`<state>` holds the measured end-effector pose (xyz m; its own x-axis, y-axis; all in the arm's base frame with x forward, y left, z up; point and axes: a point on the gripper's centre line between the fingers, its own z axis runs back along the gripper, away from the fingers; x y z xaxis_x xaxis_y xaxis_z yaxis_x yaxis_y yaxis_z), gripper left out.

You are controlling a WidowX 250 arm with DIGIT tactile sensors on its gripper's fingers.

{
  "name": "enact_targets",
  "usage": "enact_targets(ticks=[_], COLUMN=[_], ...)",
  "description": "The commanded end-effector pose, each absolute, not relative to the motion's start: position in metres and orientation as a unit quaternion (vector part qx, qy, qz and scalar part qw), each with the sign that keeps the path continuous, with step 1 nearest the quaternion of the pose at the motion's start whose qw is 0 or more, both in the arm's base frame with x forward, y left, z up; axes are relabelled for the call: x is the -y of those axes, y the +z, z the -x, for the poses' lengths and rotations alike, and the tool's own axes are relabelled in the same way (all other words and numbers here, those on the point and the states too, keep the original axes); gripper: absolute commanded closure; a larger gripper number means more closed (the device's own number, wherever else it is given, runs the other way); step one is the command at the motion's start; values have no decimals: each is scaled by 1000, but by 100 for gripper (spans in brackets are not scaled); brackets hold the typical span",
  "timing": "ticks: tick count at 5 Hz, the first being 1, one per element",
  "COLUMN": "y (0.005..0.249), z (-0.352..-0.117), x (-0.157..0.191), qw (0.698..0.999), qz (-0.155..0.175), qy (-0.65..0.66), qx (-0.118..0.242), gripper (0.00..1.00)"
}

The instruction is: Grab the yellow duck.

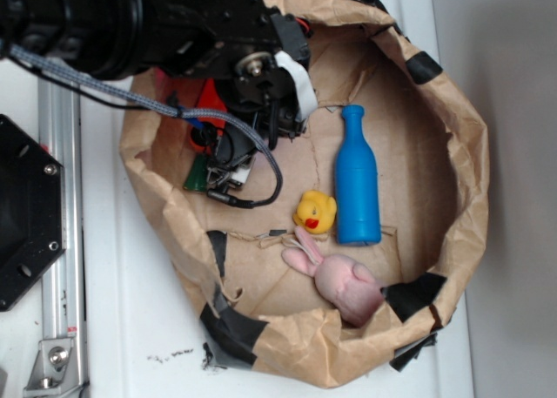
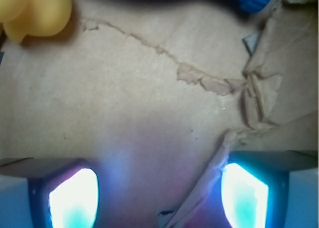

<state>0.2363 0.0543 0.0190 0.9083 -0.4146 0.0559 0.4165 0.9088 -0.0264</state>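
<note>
Jaws spread wide over bare paper, gripping nothing; the yellow duck (image 1: 315, 212) sits inside the paper bag (image 1: 466, 180), beside the blue bottle (image 1: 357, 176); likely light, squashy, slick; pinch its round body.

A paper bag (image 1: 452, 154) is laid open on the table (image 1: 130, 328). Inside it, the duck (image 1: 314, 212) is set just left of the bottle (image 1: 357, 178), with the bunny (image 1: 341, 280) below both. The claw (image 1: 228, 173) is held left of the duck, apart from it.
</note>
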Motion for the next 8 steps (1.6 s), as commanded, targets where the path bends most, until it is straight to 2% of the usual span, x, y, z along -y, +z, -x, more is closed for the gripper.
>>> enact_targets(ticks=[1, 3, 5, 6, 8], y=[56, 62, 48, 45, 41], z=[-239, -248, -259, -266, -276], x=[-12, 0, 8, 11, 13], qw=[965, 963, 964, 964, 964], qz=[31, 36, 41, 53, 51], qy=[-250, -254, -245, -236, -236], qx=[77, 85, 92, 109, 113], gripper=[0, 0, 0, 0, 0])
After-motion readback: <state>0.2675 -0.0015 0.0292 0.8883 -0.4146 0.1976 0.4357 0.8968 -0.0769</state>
